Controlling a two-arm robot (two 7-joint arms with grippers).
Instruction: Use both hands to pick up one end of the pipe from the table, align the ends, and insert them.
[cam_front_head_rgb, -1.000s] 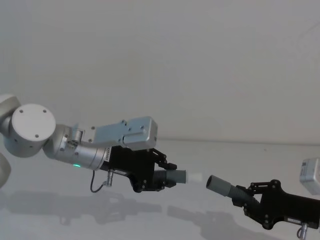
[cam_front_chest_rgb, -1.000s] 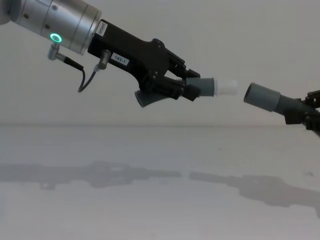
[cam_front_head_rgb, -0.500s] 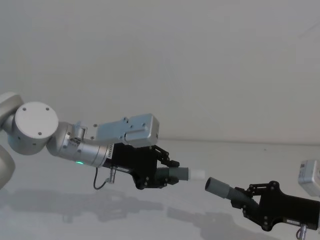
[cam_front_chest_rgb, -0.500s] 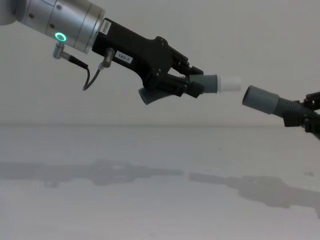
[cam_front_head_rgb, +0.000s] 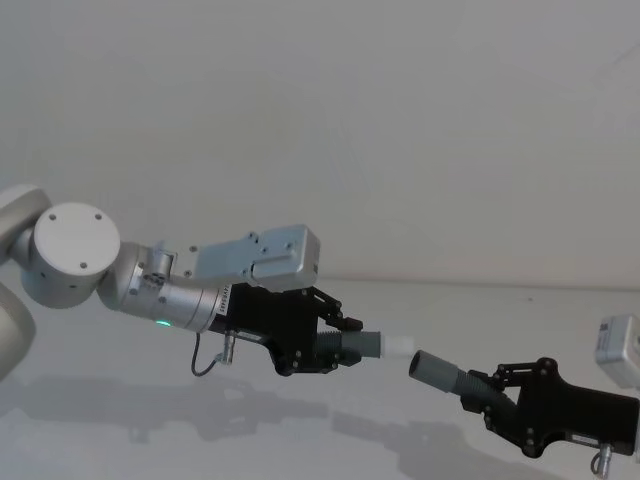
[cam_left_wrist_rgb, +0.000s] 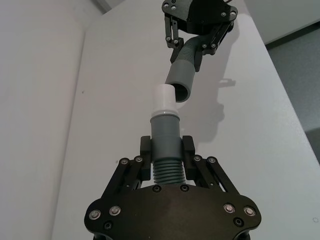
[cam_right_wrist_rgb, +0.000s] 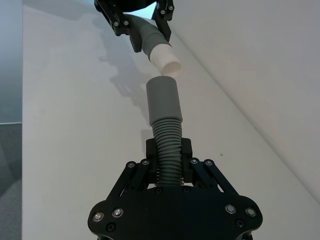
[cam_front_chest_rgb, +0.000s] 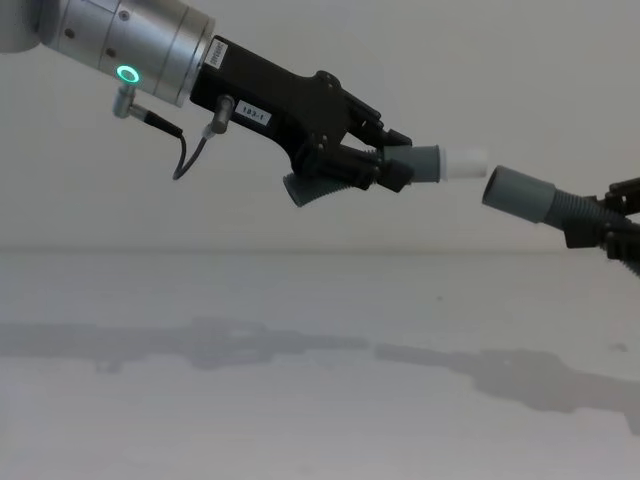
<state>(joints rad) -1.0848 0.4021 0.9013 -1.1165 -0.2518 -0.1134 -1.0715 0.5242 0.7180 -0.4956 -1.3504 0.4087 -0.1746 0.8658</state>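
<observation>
Since the earlier frames, the left gripper (cam_front_chest_rgb: 385, 165) has been advanced to the right, so that the gap between the two pipe ends has been narrowed to a sliver. Both pipe pieces are held in the air above the table (cam_front_chest_rgb: 300, 380), on which only their shadows are cast.

Left arm: the shorter pipe piece (cam_front_chest_rgb: 425, 163) is clamped by its smooth grey end cuff between the closed black fingers (cam_left_wrist_rgb: 145, 147), with the white plug tip (cam_front_chest_rgb: 468, 162) projecting forward. A green ring (cam_front_chest_rgb: 127, 74) is lit on the silver wrist.

Right arm: the longer pipe piece (cam_front_chest_rgb: 535, 200) is clamped by the right gripper (cam_front_head_rgb: 500, 395), its fingers (cam_right_wrist_rgb: 186, 150) closed on the corrugated part, with the grey open socket (cam_front_chest_rgb: 500, 187) directed toward the plug.

In the chest view the plug tip is seen just beside the socket mouth and slightly higher. In the left wrist view the socket rim (cam_left_wrist_rgb: 181, 92) appears offset to one side of the white tip (cam_left_wrist_rgb: 165, 96). The two ends do not touch; the plug is not yet inserted.
</observation>
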